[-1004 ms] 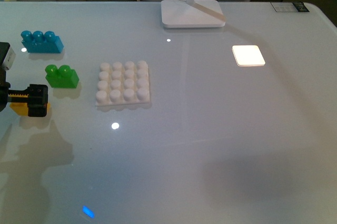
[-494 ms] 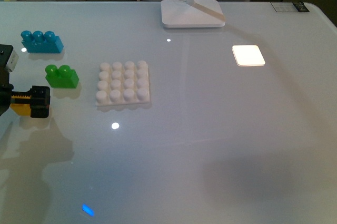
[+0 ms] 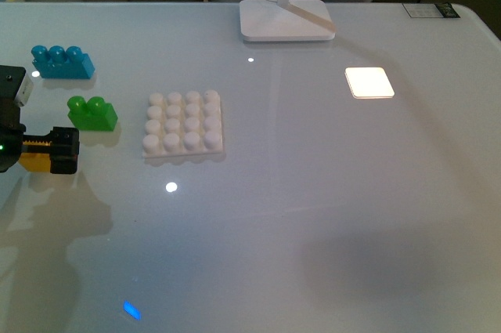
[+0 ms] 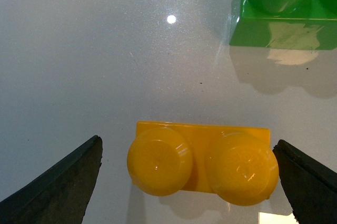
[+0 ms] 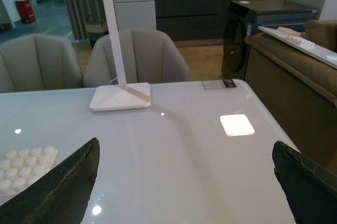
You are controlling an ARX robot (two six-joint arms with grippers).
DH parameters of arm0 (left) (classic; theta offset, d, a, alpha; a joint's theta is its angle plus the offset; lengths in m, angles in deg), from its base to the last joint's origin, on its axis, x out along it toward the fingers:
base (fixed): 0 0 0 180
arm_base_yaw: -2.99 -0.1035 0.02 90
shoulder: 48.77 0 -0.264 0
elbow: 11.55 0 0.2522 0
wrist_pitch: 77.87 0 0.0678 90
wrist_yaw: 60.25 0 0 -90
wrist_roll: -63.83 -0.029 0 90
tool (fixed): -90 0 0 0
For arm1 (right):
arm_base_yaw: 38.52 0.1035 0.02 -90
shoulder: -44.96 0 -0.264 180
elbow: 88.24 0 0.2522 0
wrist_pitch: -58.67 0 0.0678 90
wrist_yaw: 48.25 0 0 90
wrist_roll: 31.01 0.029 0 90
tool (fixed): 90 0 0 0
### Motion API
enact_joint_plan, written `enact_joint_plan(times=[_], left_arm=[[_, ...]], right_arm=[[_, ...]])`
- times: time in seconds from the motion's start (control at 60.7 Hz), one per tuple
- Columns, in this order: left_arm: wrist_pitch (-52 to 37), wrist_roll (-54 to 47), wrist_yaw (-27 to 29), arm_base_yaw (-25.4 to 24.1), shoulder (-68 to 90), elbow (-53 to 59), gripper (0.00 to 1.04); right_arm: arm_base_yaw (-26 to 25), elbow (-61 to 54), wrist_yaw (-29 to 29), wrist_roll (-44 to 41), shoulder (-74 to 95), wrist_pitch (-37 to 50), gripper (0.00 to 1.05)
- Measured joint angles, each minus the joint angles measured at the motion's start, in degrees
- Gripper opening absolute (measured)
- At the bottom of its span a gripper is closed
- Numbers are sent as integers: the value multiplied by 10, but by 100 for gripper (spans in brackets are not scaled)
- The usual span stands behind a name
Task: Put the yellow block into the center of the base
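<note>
Left gripper (image 4: 187, 182) hangs low over the glossy white table (image 3: 313, 215) with its two dark fingertips spread wide, straddling the small yellow plastic brick with two round studs (image 4: 202, 166). One fingertip stands clearly apart from the brick. The other sits right beside the nearer stud, and I cannot tell whether it touches. The brick rests flat on the table, studs up, not lifted.

In the front view the gripper shows as a black block at the far left edge, about mid-height, with the yellow brick (image 3: 31, 162) peeking out beneath it. Just above it in that frame sits a green two-stud plastic brick (image 3: 92, 114), near but apart from the yellow one. Further up, in the upper left, lies a longer blue three-stud plastic brick (image 3: 63, 62).

The flat white square plate with its four-by-four grid of round studs (image 3: 183, 125) lies left of centre, well apart from the yellow brick, and nothing sits on its studs.

At the top centre of the front view stands a smooth white lamp foot (image 3: 284, 19), and to the right of the plate, in the upper right, a bright white square (image 3: 369, 82) glows on the table.

Right gripper (image 5: 187, 182) is held above the table with its fingertips wide apart and nothing between them; it does not appear in the front view.
</note>
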Motion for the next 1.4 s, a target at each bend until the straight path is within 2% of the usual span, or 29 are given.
enact_joint_plan(times=[0.115, 0.313, 0.395, 0.757, 0.971, 1.12, 1.399], left_arm=[[0, 1, 2, 1, 0, -2, 97], [2, 6, 7, 4, 2, -4, 68], [3, 10, 8, 5, 2, -5, 63], [-2, 37, -2, 25, -17, 24, 62], [-8, 73, -5, 62, -96, 86, 62], [7, 115, 7, 109, -155, 116, 62], [63, 196, 68, 251, -187, 104, 62]], right_arm=[[0, 0, 0, 0, 0, 0, 96], [0, 0, 0, 0, 0, 0, 96], [0, 0, 0, 0, 0, 0, 96], [0, 0, 0, 0, 0, 0, 96], [0, 0, 0, 0, 0, 0, 96], [0, 0, 0, 0, 0, 0, 96], [0, 0, 0, 0, 0, 0, 96]])
